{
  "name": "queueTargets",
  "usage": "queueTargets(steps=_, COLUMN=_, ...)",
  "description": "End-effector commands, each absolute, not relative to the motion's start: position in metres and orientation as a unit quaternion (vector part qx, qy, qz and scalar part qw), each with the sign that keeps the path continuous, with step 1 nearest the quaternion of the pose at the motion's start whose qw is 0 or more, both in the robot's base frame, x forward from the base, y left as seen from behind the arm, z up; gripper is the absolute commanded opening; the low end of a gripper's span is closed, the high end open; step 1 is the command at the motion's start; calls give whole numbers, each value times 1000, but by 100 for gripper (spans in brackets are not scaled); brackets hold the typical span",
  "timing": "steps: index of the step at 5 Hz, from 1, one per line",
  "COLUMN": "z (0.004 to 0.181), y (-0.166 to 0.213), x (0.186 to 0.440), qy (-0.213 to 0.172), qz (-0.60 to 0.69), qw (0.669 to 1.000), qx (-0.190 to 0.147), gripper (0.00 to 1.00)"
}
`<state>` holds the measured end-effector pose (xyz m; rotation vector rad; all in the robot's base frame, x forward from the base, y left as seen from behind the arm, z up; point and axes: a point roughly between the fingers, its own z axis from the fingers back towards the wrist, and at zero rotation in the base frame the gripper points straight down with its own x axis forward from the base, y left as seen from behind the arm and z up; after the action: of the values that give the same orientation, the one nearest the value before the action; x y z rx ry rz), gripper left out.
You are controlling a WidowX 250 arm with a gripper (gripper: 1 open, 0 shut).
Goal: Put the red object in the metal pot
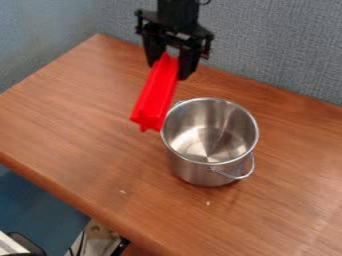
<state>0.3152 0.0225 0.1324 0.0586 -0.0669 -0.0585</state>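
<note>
The red object (155, 96) is a long bright red block hanging tilted in the air, its lower end just left of the metal pot's rim. My gripper (171, 62) is shut on the block's upper end, above and behind the pot's left side. The metal pot (210, 140) is shiny, round and straight-sided. It stands upright on the wooden table with nothing inside and a small handle toward the front.
The brown wooden table (67, 110) ends in a front edge running diagonally at the lower left. A grey-blue wall (54, 25) rises behind it. Floor and clutter show below the table edge.
</note>
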Motion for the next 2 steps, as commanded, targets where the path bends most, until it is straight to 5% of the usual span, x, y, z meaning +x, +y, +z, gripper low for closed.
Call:
queueTargets(steps=1, z=149, y=10, x=322, qy=-80, qz=-61, qw=994, qx=49, gripper=0)
queueTargets(steps=2, z=137, y=20, x=331, qy=-90, qz=-67, qw=991, qx=69, gripper=0)
